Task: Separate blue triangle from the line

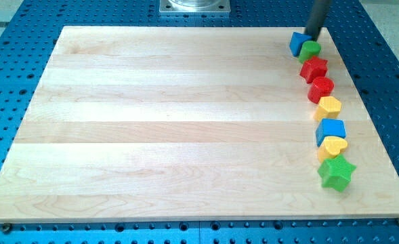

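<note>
A line of several blocks runs down the view's right side of the wooden board (185, 122). At its top end lies the blue triangle (297, 43), touching a green round block (310, 50). Below follow a red star-like block (314, 68), a red block (320, 88), a yellow block (328, 107), a blue cube (330, 130), a yellow heart (332, 146) and a green star (336, 172). My tip (311, 37) stands just right of the blue triangle and above the green round block, close to both.
The board lies on a blue perforated table (23, 41). A metal mount (195, 6) shows at the view's top centre. The board's right edge runs close beside the line of blocks.
</note>
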